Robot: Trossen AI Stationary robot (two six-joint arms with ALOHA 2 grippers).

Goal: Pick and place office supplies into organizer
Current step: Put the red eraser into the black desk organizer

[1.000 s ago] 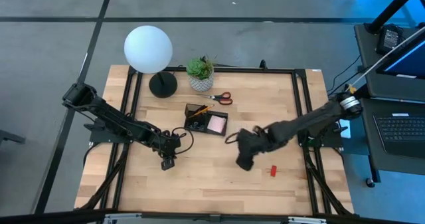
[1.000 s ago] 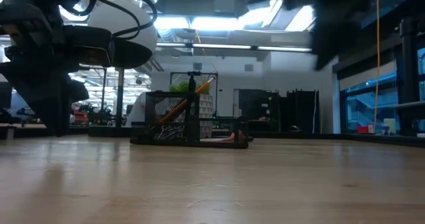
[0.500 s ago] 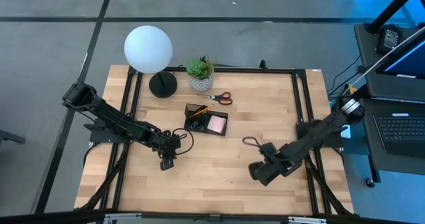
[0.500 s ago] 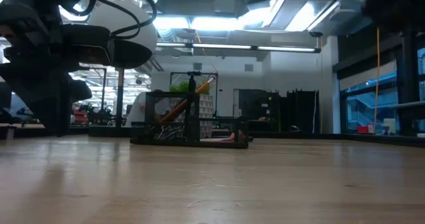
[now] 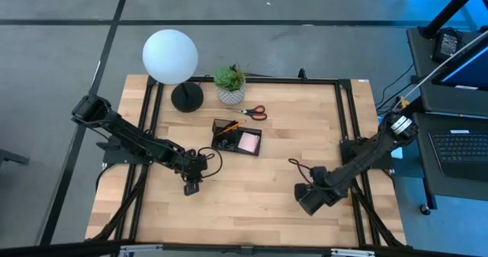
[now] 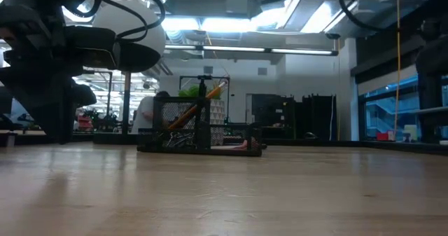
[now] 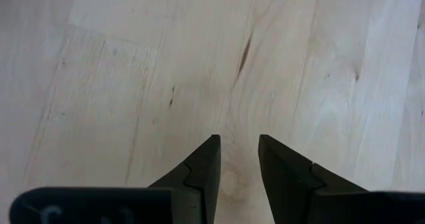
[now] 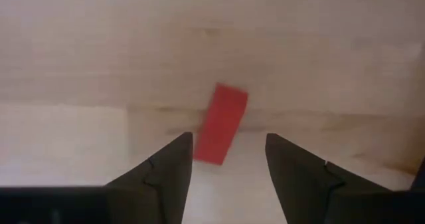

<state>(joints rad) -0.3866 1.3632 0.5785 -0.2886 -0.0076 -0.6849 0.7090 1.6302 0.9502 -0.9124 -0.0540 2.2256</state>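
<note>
A small red block (image 8: 221, 123) lies flat on the wood. In the right wrist view it sits just ahead of my right gripper (image 8: 229, 144), in line with the gap between its open fingers. In the high view my right gripper (image 5: 307, 200) hovers near the table's near right and hides the block. My left gripper (image 5: 191, 188) waits open over bare wood (image 7: 239, 147). The black organizer (image 5: 237, 138) stands mid-table, holding a pink pad (image 5: 248, 142) and an orange pencil (image 5: 231, 126). Red-handled scissors (image 5: 255, 111) lie flat behind it.
A lamp with a white globe (image 5: 170, 56) and a black round base (image 5: 187, 98) stands at the far left, next to a potted plant (image 5: 229, 85). Black frame rails (image 5: 347, 127) run along the table's sides. Bare wood lies between the two grippers.
My right gripper has swung from the table's middle toward the near right corner and now stands over the red block, covering it in the high view. The left arm has kept still.
</note>
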